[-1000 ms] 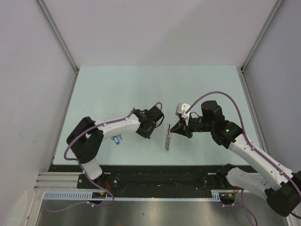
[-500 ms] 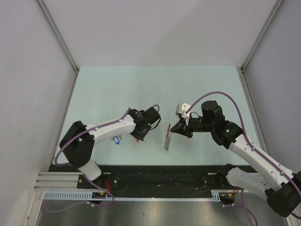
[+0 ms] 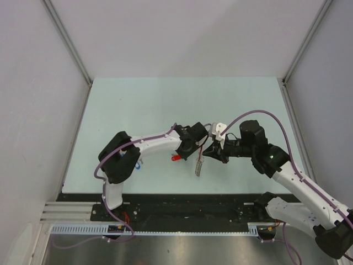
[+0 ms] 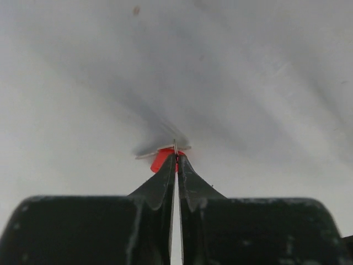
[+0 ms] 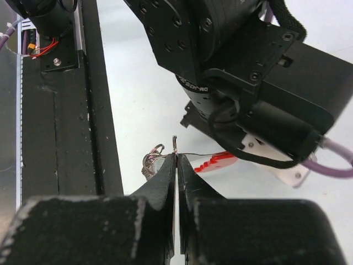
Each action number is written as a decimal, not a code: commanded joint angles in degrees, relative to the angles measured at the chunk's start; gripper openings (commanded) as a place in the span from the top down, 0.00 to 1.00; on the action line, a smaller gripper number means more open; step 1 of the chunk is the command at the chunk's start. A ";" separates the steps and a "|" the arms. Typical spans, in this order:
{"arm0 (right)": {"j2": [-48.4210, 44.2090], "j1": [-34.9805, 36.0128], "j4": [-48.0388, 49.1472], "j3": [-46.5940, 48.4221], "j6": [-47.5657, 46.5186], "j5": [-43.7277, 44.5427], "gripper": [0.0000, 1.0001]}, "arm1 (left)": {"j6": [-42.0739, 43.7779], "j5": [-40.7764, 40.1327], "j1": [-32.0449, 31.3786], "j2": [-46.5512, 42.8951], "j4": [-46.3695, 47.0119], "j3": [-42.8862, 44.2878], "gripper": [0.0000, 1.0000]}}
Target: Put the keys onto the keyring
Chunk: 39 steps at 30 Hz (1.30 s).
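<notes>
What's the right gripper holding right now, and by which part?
The keyring, pinched in the right gripper's shut jaws by the thin wire between its red band and grey chain.

Setting: probably a robotics lab test cell. Evidence: pale green table (image 3: 138, 99) boxed in by plain white panels (image 3: 182, 33) on aluminium struts (image 3: 66, 38); left arm (image 3: 154, 144) and right arm (image 3: 292, 179), cabled, on a black base rail (image 3: 182, 207); slotted cable duct (image 3: 182, 229) in front.
</notes>
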 commanded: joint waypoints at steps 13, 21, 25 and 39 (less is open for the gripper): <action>-3.54 0.42 -2.54 2.13 0.31 2.80 1.00 | 1.18 2.13 2.29 -15.62 21.92 -5.21 0.48; -2.48 0.42 -0.35 2.05 0.58 1.66 1.00 | -2.87 11.35 5.29 -40.32 38.27 -25.42 0.15; -2.39 0.51 0.88 2.13 0.84 0.35 1.00 | -3.57 16.89 5.81 -48.94 44.06 -32.11 0.11; -1.78 1.21 4.13 2.05 -0.56 -4.49 1.00 | 6.61 35.62 5.90 -58.27 45.93 -35.64 0.05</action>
